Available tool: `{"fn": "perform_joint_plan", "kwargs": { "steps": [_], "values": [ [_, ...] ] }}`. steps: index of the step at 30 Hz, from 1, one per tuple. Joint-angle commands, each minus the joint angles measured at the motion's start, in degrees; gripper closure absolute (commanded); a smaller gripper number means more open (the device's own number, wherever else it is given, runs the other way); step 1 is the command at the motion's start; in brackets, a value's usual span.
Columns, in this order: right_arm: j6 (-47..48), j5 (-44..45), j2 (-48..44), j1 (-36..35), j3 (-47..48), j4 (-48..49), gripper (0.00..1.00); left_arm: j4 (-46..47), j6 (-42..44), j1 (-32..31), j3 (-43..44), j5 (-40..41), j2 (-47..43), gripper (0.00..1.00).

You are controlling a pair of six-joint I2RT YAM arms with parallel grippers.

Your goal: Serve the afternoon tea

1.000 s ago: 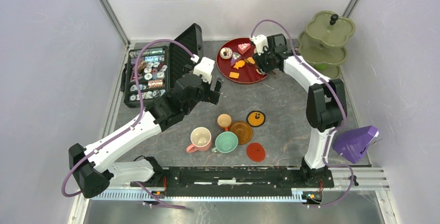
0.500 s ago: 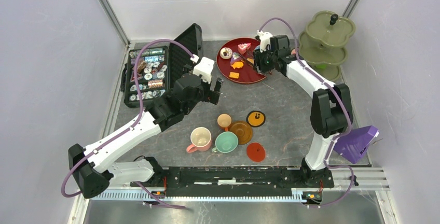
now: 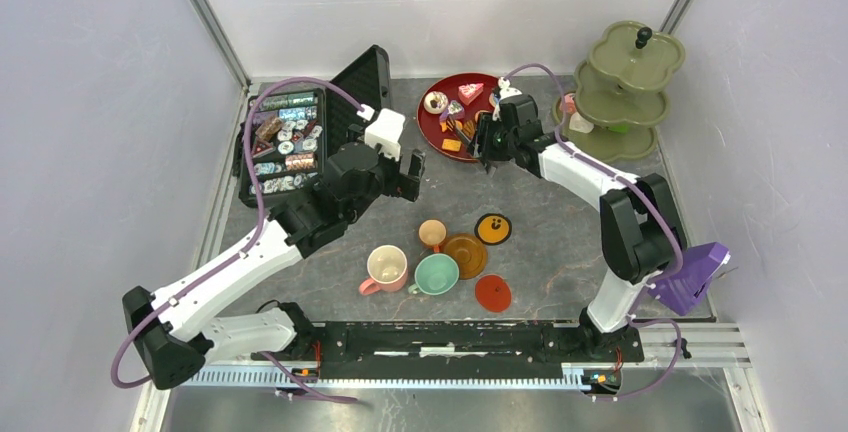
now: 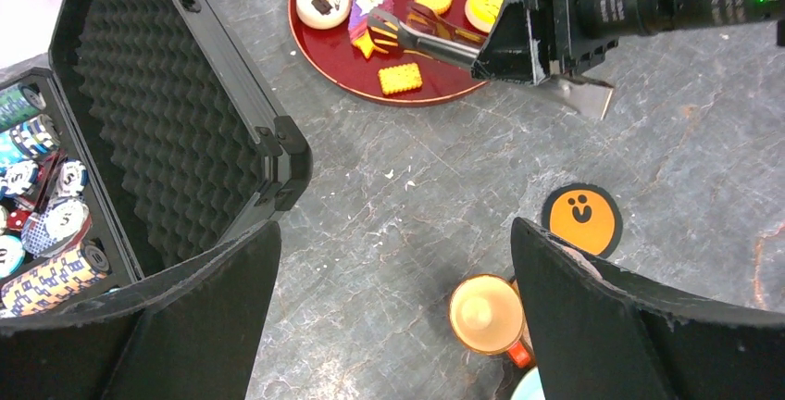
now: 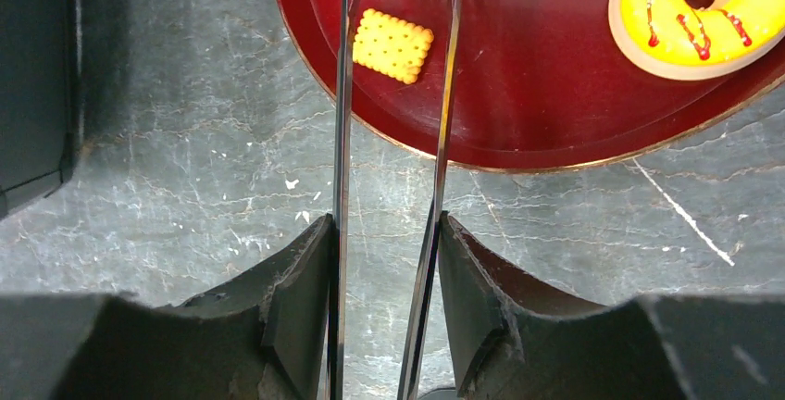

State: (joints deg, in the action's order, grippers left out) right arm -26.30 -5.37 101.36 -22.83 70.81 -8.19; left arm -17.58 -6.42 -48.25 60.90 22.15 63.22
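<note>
My right gripper [image 5: 387, 233] is shut on the thin metal tongs [image 5: 344, 141], which reach over the near edge of the red plate [image 5: 537, 94]. The tong tips are still apart, open over a small orange pastry [image 4: 367, 45]. A square orange biscuit [image 5: 392, 44] lies just left of the tongs and a yellow donut [image 5: 699, 6] to the right. A white donut [image 3: 435, 102] and a pink cake slice [image 3: 470, 89] sit farther back. My left gripper [image 4: 393, 233] hangs open and empty over bare table beside the small orange cup [image 4: 486, 314].
The pink cup [image 3: 387, 266], mint cup [image 3: 437, 274], brown saucer [image 3: 466, 255], smiley orange saucer [image 3: 493, 228] and red saucer [image 3: 492, 293] stand at the near middle. An open black case of poker chips [image 3: 285, 147] is at the left. A green tiered stand [image 3: 625, 82] is at the back right.
My right gripper has swung left and nearer, from over the plate's right side to its near edge, tongs still held. My left arm has barely moved.
</note>
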Motion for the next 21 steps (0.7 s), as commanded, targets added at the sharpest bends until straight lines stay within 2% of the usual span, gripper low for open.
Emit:
{"fn": "perform_joint_plan", "kwargs": {
  "steps": [1,10,18,21],
  "values": [
    [-5.56,4.99,-4.6,-1.18,-1.51,6.18,0.51,1.06,-2.28,0.22,1.1,-0.64,-3.11,0.0],
    [-9.17,8.18,-2.93,-2.74,1.35,3.58,0.49,1.17,-3.16,0.17,0.84,-2.02,-5.3,0.0],
    [-13.44,5.84,-1.94,-3.31,-1.27,11.32,0.47,1.15,-3.17,0.18,0.54,-1.8,-6.52,0.0],
    [-14.48,5.54,-0.04,-3.35,0.1,11.54,0.47,1.21,-3.17,0.17,0.53,-1.83,-6.71,0.0]
  ]
}}
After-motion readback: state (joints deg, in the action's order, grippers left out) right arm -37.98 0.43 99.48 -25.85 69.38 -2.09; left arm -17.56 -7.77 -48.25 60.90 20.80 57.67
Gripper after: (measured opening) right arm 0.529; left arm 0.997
